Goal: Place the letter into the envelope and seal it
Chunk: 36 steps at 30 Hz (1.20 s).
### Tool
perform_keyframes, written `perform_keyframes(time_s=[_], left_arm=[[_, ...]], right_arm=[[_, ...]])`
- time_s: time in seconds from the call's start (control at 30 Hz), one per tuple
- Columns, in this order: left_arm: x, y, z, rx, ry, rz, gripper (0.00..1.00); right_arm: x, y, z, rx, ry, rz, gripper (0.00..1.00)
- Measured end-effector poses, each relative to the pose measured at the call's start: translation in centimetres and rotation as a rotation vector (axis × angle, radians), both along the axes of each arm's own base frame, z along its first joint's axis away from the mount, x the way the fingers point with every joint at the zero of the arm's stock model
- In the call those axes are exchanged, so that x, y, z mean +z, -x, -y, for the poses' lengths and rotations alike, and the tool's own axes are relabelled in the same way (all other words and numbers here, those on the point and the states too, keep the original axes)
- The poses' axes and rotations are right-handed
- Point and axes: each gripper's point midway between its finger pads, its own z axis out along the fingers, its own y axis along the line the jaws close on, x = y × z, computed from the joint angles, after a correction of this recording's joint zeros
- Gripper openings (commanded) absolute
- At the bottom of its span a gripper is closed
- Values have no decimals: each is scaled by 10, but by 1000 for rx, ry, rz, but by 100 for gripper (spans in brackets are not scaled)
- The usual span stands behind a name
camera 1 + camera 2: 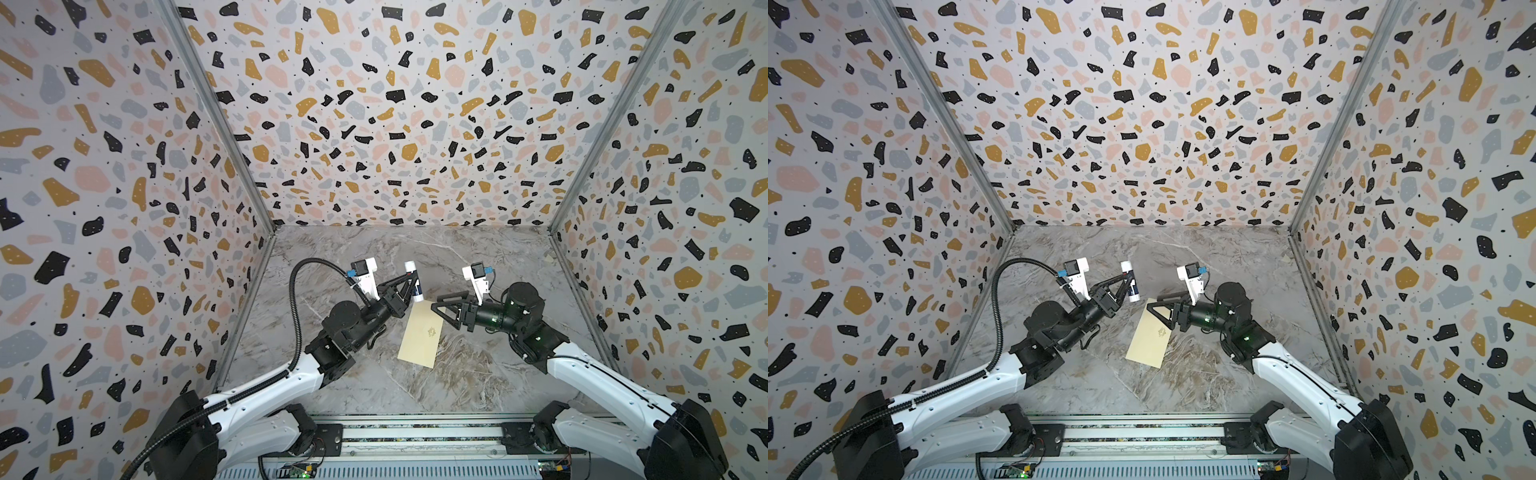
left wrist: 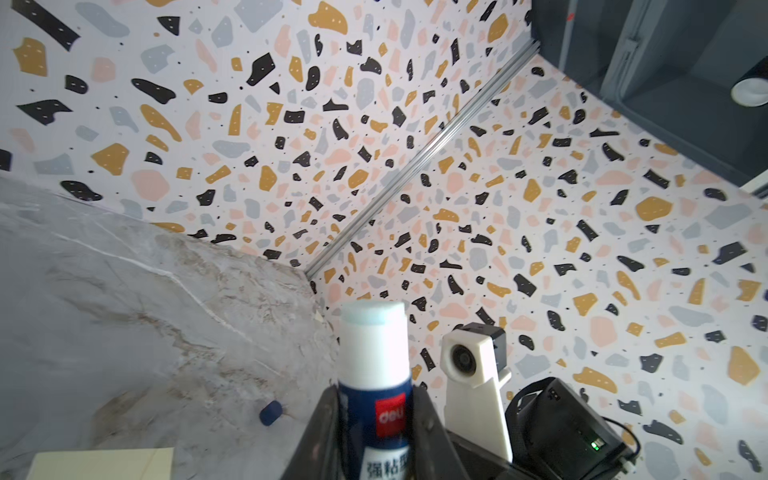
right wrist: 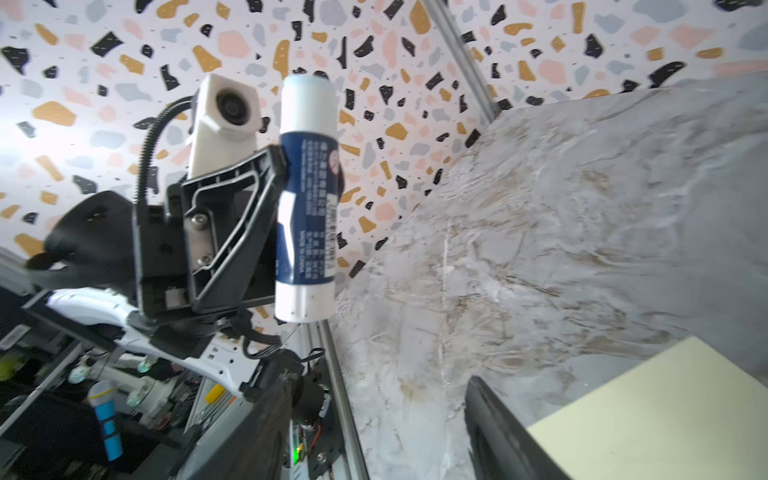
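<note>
The pale yellow envelope (image 1: pixel 417 340) (image 1: pixel 1148 343) lies flat on the marble table in both top views, its small dark emblem (image 1: pixel 430 331) facing up. The letter is out of view. My left gripper (image 1: pixel 411 279) (image 1: pixel 1127 277) (image 2: pixel 376 415) is shut on a white and blue glue stick (image 1: pixel 417 286) (image 1: pixel 1132 286) (image 2: pixel 372 357) (image 3: pixel 305 199), held above the table just beyond the envelope's far end, capped end up. My right gripper (image 1: pixel 436 302) (image 1: pixel 1152 302) (image 3: pixel 374 424) hangs open over the envelope's far corner (image 3: pixel 665 415), with nothing between its fingers.
A small blue object (image 2: pixel 271 412) lies on the marble beside the envelope's corner (image 2: pixel 104 463). Terrazzo-patterned walls (image 1: pixel 124 249) close in the left, right and back. A metal rail (image 1: pixel 415 432) with the arm bases runs along the front edge.
</note>
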Motion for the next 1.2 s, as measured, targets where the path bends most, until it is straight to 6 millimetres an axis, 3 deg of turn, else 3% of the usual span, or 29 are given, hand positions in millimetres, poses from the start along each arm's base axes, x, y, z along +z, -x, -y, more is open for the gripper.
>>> perform_keyframes(time_s=[0.17,0.4,0.53,0.77,1.07,1.2], left_arm=[[15,7,1,-42,73,14,0],[19,10,1,-60,95,16,0],[18,10,1,-62,94,14,0],[15,10,2,-63,87,11,0],[15,10,2,-61,80,17,0],[14,10,2,-58,71,25,0]], right_arm=[[19,15,-13,70,-76,13,70],[22,14,-22,90,-103,-7,67],[34,9,-25,88,-127,2,64],[52,2,-32,91,-161,18,48],[49,-5,-41,96,-148,1,36],[46,-6,-43,101,-138,-17,20]])
